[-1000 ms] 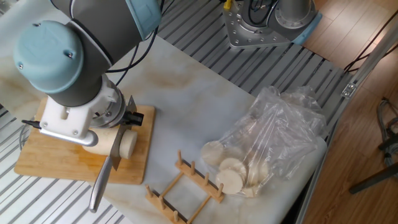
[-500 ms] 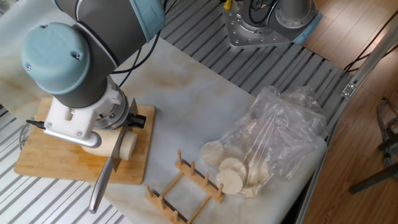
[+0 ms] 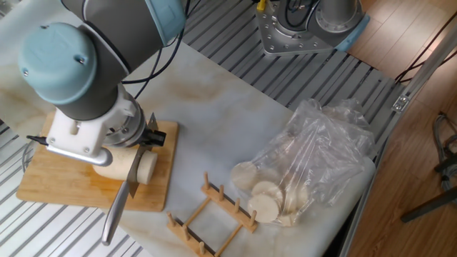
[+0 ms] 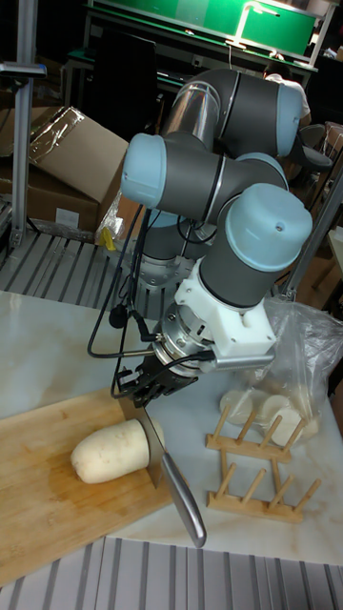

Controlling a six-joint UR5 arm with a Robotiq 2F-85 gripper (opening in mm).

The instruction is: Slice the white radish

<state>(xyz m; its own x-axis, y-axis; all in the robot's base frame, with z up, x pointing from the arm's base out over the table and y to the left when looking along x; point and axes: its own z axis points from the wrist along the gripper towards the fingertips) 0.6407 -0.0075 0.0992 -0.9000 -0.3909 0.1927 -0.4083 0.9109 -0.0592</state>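
Observation:
The white radish (image 4: 110,452) lies on its side on the wooden cutting board (image 4: 38,500), rounded end to the left in the tall view. A knife (image 4: 155,459) stands blade-down across the radish near its flat cut end, its metal handle (image 4: 186,512) pointing toward the board's front edge. My gripper (image 4: 152,379) is shut on the knife from above. In the fixed view the wrist hides part of the radish; its flat end (image 3: 146,165) shows beside the blade (image 3: 136,170), with the handle (image 3: 114,214) over the board (image 3: 64,189).
A wooden slotted rack (image 3: 211,214) lies just right of the board. A clear plastic bag (image 3: 314,157) with pale round slices sits at the table's right edge. The arm's metal base (image 3: 300,28) is at the back.
The wrist rocked slightly to the right and then back left. The knife stays in the radish at about the same place.

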